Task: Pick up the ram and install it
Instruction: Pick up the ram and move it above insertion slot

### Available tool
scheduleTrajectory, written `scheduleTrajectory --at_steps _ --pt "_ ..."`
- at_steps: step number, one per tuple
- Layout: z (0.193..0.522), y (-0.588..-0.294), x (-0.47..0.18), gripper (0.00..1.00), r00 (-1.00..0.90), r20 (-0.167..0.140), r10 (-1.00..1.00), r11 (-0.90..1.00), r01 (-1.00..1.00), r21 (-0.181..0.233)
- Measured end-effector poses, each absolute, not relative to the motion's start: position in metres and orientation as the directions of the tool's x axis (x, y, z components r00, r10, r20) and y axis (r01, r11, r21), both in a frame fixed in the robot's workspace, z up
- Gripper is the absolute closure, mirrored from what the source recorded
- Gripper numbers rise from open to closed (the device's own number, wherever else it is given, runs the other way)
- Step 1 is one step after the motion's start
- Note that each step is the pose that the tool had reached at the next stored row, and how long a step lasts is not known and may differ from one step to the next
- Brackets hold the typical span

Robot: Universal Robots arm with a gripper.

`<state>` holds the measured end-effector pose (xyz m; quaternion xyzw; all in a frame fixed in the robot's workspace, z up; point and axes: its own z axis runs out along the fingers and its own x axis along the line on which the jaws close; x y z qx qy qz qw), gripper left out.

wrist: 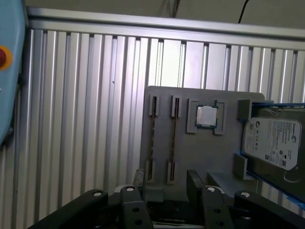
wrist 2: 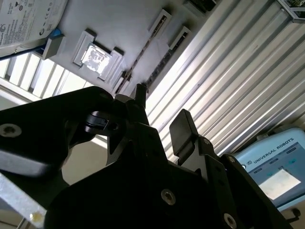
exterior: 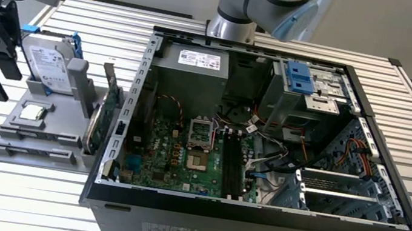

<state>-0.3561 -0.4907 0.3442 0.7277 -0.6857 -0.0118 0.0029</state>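
Two ram sticks stand on edge in the slots of a grey holder (wrist: 200,148). In the first wrist view they show as thin lines, one ram (wrist: 152,138) beside the other (wrist: 172,138). In the exterior view the holder (exterior: 45,128) lies on the table at the left of the open computer case (exterior: 269,131). My black gripper (exterior: 1,77) hangs above the table just left of the holder. In both wrist views the gripper (wrist: 166,183) (wrist 2: 159,114) is open with nothing between its fingers. It is raised over the holder's end by the ram slots.
The holder also carries a silver hard drive in a blue bracket (exterior: 49,64), a square processor chip (wrist: 207,116) and an upright green card (exterior: 110,101). The motherboard (exterior: 183,155) lies inside the case. The table is ribbed aluminium (wrist: 86,119). A blue pendant (wrist 2: 274,167) lies nearby.
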Motion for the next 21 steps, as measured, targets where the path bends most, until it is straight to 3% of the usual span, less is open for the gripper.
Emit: scheduleTrajectory --at_steps 21 --pt "0.3378 -0.4893 -0.3561 0.0 0.058 -0.013 -0.998 -0.059 -0.998 0.02"
